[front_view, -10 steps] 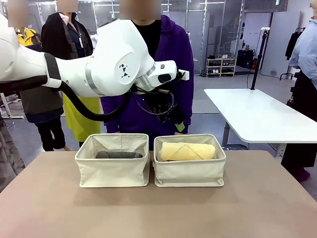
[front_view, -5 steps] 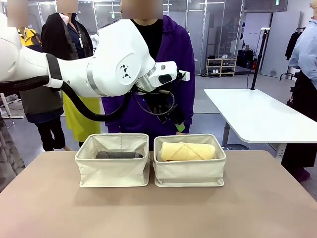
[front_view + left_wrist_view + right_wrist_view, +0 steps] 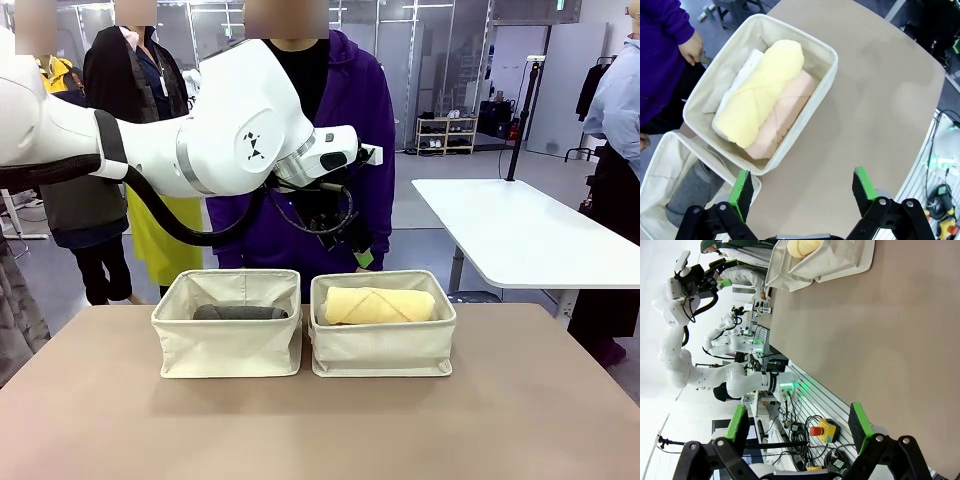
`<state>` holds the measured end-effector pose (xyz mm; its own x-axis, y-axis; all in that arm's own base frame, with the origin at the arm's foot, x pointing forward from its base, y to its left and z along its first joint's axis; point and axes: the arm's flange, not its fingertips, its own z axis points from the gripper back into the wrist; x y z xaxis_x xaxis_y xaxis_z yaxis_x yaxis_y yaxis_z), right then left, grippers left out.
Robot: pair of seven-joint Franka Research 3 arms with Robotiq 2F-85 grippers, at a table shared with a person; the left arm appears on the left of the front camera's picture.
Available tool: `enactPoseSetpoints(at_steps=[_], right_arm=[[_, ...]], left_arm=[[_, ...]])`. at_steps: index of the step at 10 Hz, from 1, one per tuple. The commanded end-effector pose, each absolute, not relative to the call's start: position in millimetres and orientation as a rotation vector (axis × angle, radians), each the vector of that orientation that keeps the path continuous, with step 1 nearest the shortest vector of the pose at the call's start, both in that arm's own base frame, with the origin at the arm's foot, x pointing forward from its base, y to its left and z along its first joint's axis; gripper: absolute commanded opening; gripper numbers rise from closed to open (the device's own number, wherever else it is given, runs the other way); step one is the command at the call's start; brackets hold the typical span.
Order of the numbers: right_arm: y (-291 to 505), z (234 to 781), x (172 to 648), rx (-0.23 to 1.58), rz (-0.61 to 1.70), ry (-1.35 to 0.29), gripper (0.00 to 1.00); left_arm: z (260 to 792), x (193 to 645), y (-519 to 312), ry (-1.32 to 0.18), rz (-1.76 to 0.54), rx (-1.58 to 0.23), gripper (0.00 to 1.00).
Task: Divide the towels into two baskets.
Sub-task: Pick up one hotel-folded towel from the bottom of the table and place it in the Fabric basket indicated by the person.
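Observation:
Two cream baskets stand side by side on the brown table. The left basket [image 3: 228, 340] holds the dark grey towel [image 3: 240, 312]. In the right basket [image 3: 383, 345] the pale yellow towel [image 3: 378, 305] lies on top. From the left wrist view, the yellow roll [image 3: 762, 95] rests on the peach roll [image 3: 785, 112], with the white roll [image 3: 747, 67] beside them, and the grey roll [image 3: 687, 195] sits in the other basket [image 3: 660, 170]. My left gripper [image 3: 358, 255] [image 3: 802, 187] hangs open and empty above the right basket's far edge. My right gripper [image 3: 797, 422] is open, far from that basket [image 3: 840, 262].
A person in a purple top [image 3: 340, 130] stands right behind the baskets, one hand [image 3: 692, 47] near the right basket's rim. A white table [image 3: 520, 230] stands at the back right. Bare tabletop [image 3: 320, 430] lies in front of the baskets. Cables and a red stop button [image 3: 816, 431] sit past the table's edge.

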<state>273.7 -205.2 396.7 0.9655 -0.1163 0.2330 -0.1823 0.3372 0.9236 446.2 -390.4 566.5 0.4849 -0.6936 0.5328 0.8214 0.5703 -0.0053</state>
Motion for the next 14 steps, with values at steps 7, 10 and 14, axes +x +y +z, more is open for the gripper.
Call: enactPoseSetpoints(at_steps=[7,10,14], right_arm=[[-205.2,399.5,272.4,1.236,0.06,-0.296,1.0],[-205.2,399.5,272.4,1.236,0.06,-0.296,1.0],[-205.2,399.5,272.4,1.236,0.06,-0.296,1.0]], left_arm=[[586.7,420.9,-272.4,-0.335,-0.633,-0.531,1.0],[587.4,382.9,-165.5,-0.343,-0.445,-0.696,1.0],[570.0,292.3,25.6,-0.413,-0.203,-1.055,1.0]])
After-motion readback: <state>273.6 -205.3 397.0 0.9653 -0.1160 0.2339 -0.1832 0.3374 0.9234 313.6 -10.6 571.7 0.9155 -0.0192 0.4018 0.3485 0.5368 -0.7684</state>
